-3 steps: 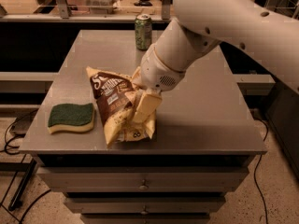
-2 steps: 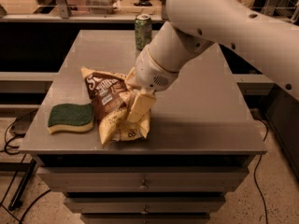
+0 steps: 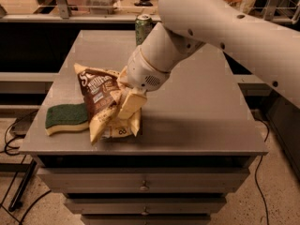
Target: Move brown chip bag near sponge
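Observation:
The brown chip bag (image 3: 99,96) stands crumpled and tilted on the grey cabinet top (image 3: 197,102), its lower left edge touching or overlapping the sponge. The sponge (image 3: 65,117) lies flat at the front left of the top, green side up with a pale yellow base. My gripper (image 3: 125,101) comes down from the upper right and is opening at the bag's right side, with one pale finger (image 3: 132,103) lying over the bag. The white arm (image 3: 206,27) spans the upper right.
A green soda can (image 3: 143,28) stands at the back of the top, partly behind the arm. Drawers (image 3: 145,184) lie below the front edge. Cables (image 3: 14,139) run on the floor at left. Shelving stands behind.
The gripper has carried the bag to the left. The bag now reaches the sponge, where a gap showed before.

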Robot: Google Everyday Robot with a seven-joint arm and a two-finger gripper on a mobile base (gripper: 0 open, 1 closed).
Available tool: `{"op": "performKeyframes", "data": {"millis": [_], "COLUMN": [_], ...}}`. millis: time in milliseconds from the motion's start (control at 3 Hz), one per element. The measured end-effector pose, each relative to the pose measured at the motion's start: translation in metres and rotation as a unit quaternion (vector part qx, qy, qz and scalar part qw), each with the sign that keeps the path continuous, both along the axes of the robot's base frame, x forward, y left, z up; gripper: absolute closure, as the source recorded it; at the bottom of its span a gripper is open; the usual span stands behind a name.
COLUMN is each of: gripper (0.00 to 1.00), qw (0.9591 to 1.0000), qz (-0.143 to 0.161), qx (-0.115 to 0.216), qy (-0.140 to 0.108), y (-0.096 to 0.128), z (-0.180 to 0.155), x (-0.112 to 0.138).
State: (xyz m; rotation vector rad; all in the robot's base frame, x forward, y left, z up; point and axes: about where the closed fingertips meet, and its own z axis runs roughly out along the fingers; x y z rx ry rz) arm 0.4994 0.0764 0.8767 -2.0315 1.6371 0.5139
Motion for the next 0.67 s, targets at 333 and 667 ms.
{"op": "performKeyframes", "data": {"millis": [333,667], "gripper": [0.00,0.00], "qw": [1.0000,1.0000], "qz": [0.001,0.001], "qx": [-0.001,-0.001], "qy": [0.000,0.000], "y": [0.0008,0.0008], "z": [-0.0001,-0.0001], "x": [-0.0011,-0.0011]}}
